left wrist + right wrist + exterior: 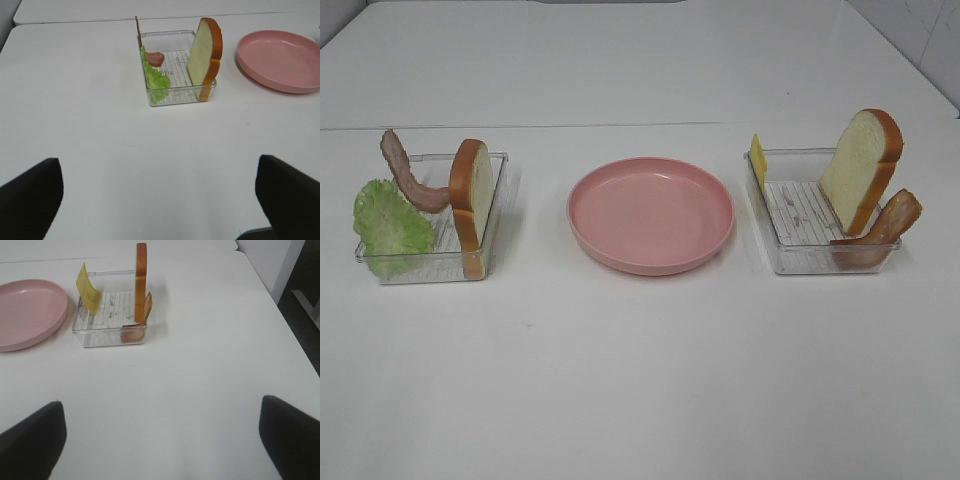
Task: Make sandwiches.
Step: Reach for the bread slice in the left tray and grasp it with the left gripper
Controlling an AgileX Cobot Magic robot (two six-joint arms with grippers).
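The sandwiches' parts stand apart in two clear trays. The left tray (430, 262) holds a green lettuce leaf (390, 225), a bacon strip (410, 175) and a bread slice (472, 200) on edge. The right tray (800, 262) holds a yellow cheese square (758, 160), a leaning bread slice (862, 165) and a bacon strip (880, 232). My left gripper (160, 200) is open, well short of its tray (180, 95), with nothing between its fingers (30, 195). My right gripper (160, 440) is open too, short of its tray (107, 335). Neither arm shows in the high view.
A round pink plate (650, 215) sits between the two trays with nothing on it. White tabletop (640, 380) runs from the trays to the front edge. A seam crosses the table behind the trays. The table's right edge (272, 300) lies near the right tray.
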